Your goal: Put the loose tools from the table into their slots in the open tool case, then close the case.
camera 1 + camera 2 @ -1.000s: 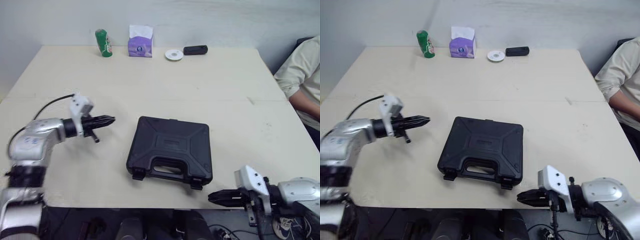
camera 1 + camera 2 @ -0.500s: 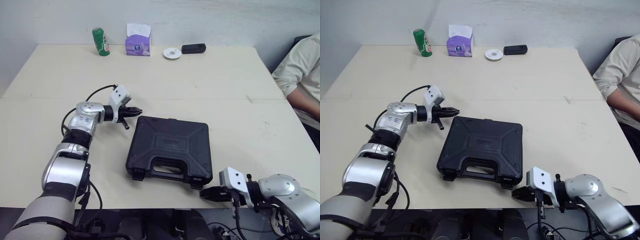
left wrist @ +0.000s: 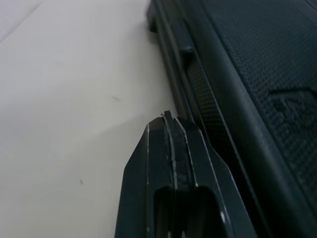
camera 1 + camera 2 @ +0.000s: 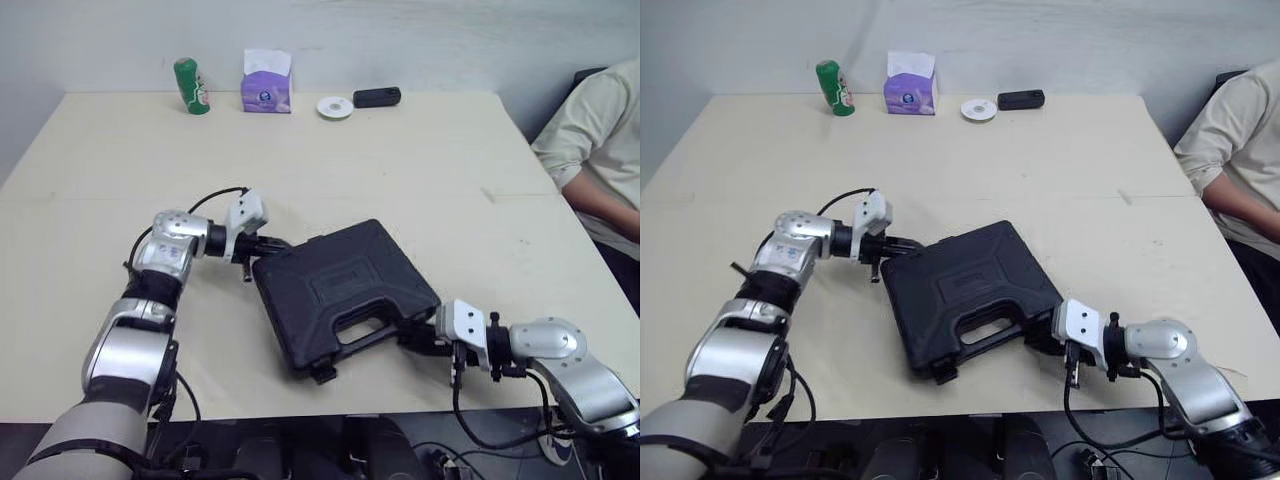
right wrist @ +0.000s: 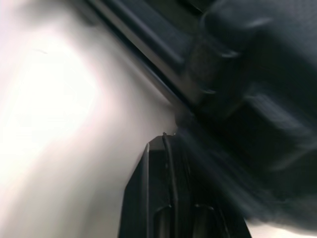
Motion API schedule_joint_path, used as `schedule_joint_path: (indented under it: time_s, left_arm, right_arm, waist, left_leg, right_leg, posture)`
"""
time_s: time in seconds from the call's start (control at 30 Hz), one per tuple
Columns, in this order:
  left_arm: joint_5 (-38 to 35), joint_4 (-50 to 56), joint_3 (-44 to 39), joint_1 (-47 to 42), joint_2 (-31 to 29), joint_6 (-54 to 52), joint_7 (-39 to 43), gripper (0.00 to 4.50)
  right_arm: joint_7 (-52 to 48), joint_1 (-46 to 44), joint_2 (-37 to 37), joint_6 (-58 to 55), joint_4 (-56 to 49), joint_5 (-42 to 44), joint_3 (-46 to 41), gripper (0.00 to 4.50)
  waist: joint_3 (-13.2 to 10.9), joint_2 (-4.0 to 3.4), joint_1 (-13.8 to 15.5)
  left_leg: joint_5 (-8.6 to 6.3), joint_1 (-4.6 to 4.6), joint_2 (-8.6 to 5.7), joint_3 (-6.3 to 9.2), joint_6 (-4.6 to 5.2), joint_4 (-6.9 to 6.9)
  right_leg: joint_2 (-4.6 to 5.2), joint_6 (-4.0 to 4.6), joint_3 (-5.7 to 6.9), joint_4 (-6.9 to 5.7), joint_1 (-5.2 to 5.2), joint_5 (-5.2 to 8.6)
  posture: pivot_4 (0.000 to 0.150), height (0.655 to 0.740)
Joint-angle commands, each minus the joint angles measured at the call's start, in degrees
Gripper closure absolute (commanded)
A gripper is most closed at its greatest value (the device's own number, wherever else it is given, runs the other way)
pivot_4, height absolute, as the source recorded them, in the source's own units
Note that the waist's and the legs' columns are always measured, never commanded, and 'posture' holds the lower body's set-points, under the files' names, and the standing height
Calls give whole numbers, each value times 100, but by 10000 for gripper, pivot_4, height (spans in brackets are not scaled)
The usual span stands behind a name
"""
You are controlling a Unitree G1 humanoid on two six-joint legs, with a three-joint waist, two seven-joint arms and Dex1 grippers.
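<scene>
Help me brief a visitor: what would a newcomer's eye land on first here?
A closed black tool case lies askew near the table's front edge. The left end effector is at its far left corner, the right end effector at its handle side. A person's sleeve shows at the right.

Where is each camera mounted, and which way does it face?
Head eyes: on the head, looking forward and down at the table and closed tool case; both arms show.
Left wrist: along the left gripper, shut, beside the case's edge.
Right wrist: along the right gripper, shut, near the case's handle side.
All share the case.
</scene>
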State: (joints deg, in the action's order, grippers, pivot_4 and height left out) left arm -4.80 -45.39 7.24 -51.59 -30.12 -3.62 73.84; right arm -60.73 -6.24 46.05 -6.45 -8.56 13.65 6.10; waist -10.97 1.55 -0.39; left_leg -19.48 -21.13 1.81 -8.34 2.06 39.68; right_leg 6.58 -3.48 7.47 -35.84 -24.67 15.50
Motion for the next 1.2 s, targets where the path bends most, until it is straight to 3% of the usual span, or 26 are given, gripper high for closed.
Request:
schedule_joint_path:
  time_s: [0.03, 0.13, 0.27, 0.4, 0.5, 0.6, 0.8, 0.87, 1.07, 1.2]
  left_arm:
    - [-393, 1630, 17, 843, -314, -581, 502, 44681]
    - [-708, 2912, -102, 1543, -537, -1220, 408, 44681]
    - [-874, 3586, -286, 1773, -711, -1665, 143, 44681]
    - [-1128, 3761, -427, 1387, -735, -2102, -3, 44681]
    - [-1583, 3745, -454, 620, -380, -2635, -13, 44681]
    - [-1610, 3371, -206, -58, 253, -2713, -157, 44681]
    - [-572, 1551, 748, -1029, 1735, -1852, -861, 44681]
    - [-437, 1180, 967, -1155, 2087, -1518, -737, 44681]
    - [265, 43, 1373, -1424, 2553, -609, -984, 44681]
    - [1105, -366, 2149, -1269, 2356, 17, -718, 44681]
  right_arm:
    - [460, -176, 3, 204, 556, -384, -296, 45000]
    - [420, -106, 99, 115, 501, -261, -428, 45000]
    - [386, 49, 229, -55, 289, -137, -649, 45000]
    - [517, 199, 314, -401, 115, 7, -1042, 45000]
    - [766, 212, 243, -760, 22, 128, -1327, 45000]
    - [1006, 157, 84, -1084, -65, 216, -1461, 45000]
    - [1236, 302, -96, -1481, -627, 363, -1509, 45000]
    - [1311, 336, -153, -1606, -874, 394, -1493, 45000]
    - [1461, 365, -193, -1858, -1233, 474, -1505, 45000]
    - [1516, 389, -190, -1993, -1463, 547, -1527, 45000]
  waist:
    - [2, -3, -21]
    - [2, -4, 29]
    - [2, -4, 139]
    - [2, -5, 168]
    - [1, -5, 195]
    - [2, -5, 184]
    - [9, -20, 172]
    - [8, -20, 126]
    - [8, -21, 100]
    - [8, -21, 105]
  left_leg:
    - [0, 1, 0, -1, 0, 0]
    - [0, -2, -1, 1, 1, 1]
    - [-5, -17, -2, 20, 7, 25]
    - [-10, -13, -2, 19, 7, 25]
    - [-10, -22, -2, 23, 8, 28]
    - [-8, -25, -4, 22, 12, 29]
    - [-8, -20, -8, 9, 16, 28]
    - [-8, -20, -4, 4, 16, 27]
    - [-8, -19, -1, 5, 15, 24]
    - [-12, -17, -1, 9, 21, 24]
  right_leg:
    - [0, 0, -1, -5, 0, 0]
    - [3, 0, -4, -12, 2, 0]
    - [10, 0, 5, 4, 4, 0]
    - [11, 0, 4, 6, 7, 0]
    - [9, -1, 12, 5, 7, 0]
    - [5, -11, 13, -3, 12, -6]
    - [-13, -14, 7, 12, 12, -7]
    - [-13, -13, -1, 18, 6, -7]
    - [-6, -11, -2, 18, 1, -6]
    - [-2, -11, 1, 21, 4, -6]
  posture:
    - [1500, 7316]
    - [1500, 7316]
    - [1500, 7316]
    - [1500, 7316]
    - [1500, 7316]
    - [1500, 7316]
    - [1500, 7316]
    - [1500, 7316]
    - [1500, 7316]
    - [1500, 7316]
